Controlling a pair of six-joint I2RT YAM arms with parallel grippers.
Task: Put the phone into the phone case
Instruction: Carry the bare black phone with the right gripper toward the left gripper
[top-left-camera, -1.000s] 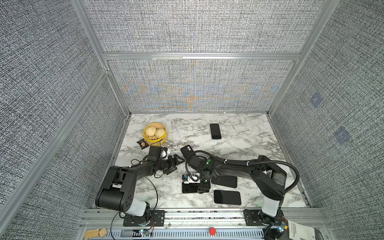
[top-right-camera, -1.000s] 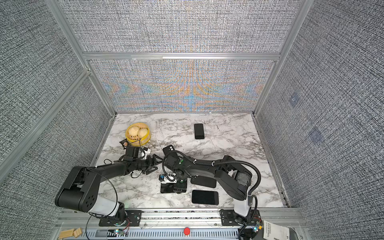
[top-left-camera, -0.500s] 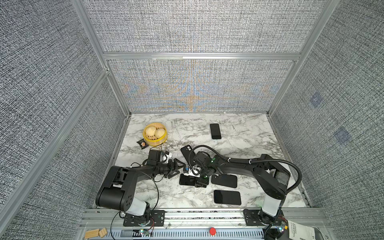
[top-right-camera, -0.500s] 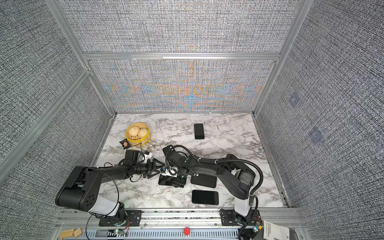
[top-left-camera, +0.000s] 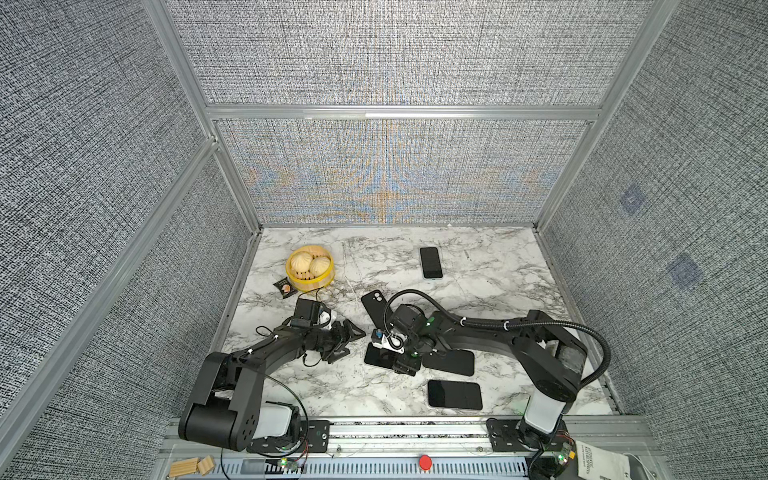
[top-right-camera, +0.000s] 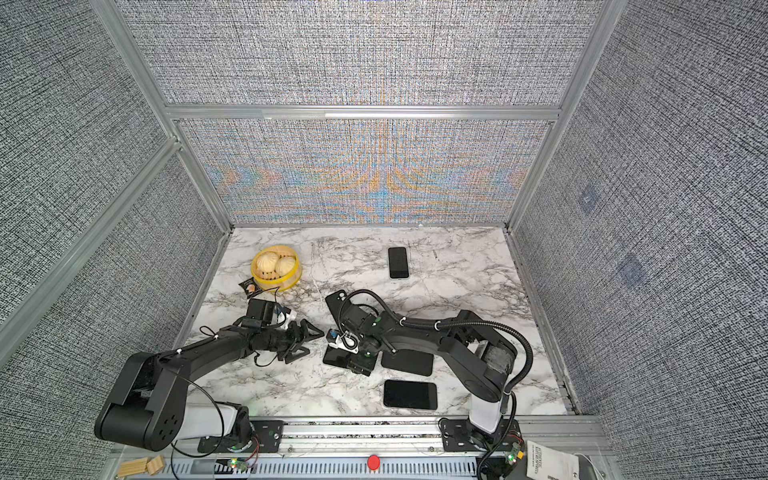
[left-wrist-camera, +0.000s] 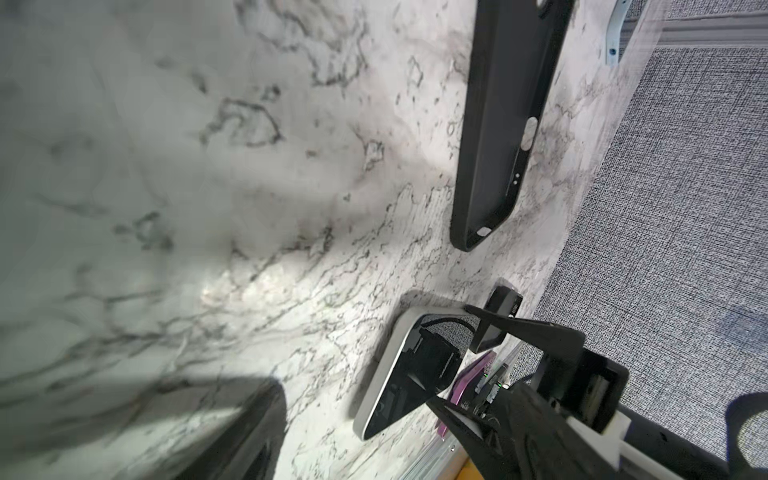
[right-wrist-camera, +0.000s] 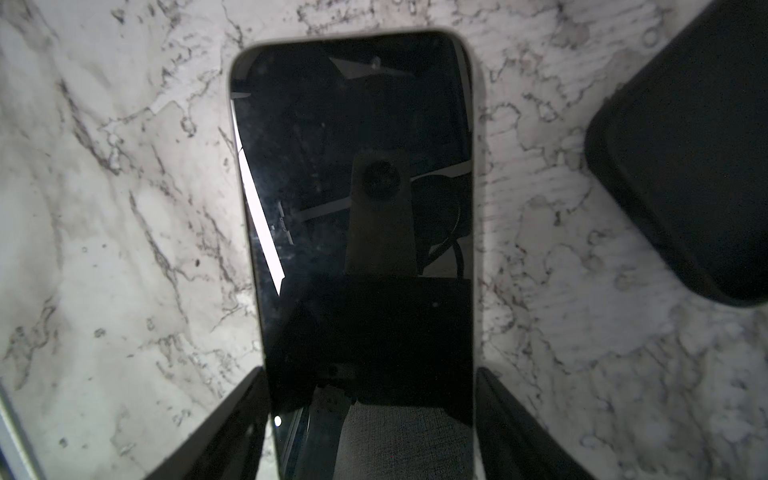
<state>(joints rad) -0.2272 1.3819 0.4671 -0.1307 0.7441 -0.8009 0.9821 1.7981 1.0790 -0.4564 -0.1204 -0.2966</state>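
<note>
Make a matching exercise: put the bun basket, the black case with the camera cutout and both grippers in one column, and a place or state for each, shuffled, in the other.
Things
1. bun basket
2. black case with the camera cutout
3. left gripper
4. right gripper

Places and states
a. straddles a phone lying screen up
b. open, holding nothing
c. back left of the table, beside a small dark packet
d. near end hidden under the right arm

Pairs: 1-c, 2-d, 3-b, 4-a
</note>
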